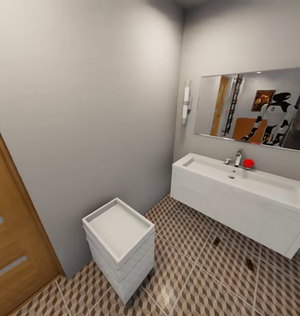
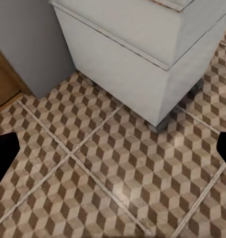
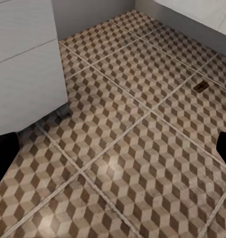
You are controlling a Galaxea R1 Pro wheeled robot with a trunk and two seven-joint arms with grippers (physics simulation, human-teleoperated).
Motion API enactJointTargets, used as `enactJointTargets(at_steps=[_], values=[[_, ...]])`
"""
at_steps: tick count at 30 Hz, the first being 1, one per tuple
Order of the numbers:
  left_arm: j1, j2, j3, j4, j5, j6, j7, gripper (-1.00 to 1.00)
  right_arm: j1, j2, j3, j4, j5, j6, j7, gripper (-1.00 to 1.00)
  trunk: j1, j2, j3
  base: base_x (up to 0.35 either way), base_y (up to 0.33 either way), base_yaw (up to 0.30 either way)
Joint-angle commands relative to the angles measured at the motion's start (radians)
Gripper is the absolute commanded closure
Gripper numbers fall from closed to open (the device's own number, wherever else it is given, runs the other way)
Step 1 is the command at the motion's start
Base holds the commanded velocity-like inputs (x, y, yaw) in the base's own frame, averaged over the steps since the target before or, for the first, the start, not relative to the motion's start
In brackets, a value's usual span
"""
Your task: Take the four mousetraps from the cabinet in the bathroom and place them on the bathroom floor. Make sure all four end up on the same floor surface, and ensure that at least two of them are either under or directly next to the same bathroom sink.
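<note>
We see two mousetraps (image 1: 216, 241) (image 1: 249, 263) lying flat, well apart, on the cube-patterned bathroom floor (image 1: 189, 263), just below the white wall-hung bathroom sink (image 1: 237, 180).

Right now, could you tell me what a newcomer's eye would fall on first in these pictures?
Probably the wide white bathroom sink on the right wall, with a small red object beside its chrome faucet and the robot reflected in the mirror above. Next comes the white drawer unit standing on the cube-patterned bathroom floor by the left wall. Two small dark mousetraps lie on the tiles below the sink.
</note>
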Motion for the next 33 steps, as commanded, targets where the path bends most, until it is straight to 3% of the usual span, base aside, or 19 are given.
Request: enactJointTargets(at_steps=[1, 33], values=[[-0.002, -0.001, -0.009, 0.004, 0.007, -0.005, 0.002, -1.00, 0.000, 0.000, 0.010, 0.000, -0.010, -0.002, -0.002, -1.00, 0.001, -0.002, -0.003, 0.000, 0.000, 0.275], [-0.002, -0.001, -0.009, 0.004, 0.007, -0.005, 0.002, -1.00, 0.000, 0.000, 0.010, 0.000, -0.010, -0.002, -0.002, -1.00, 0.001, -0.002, -0.023, 0.000, 0.000, 0.264]])
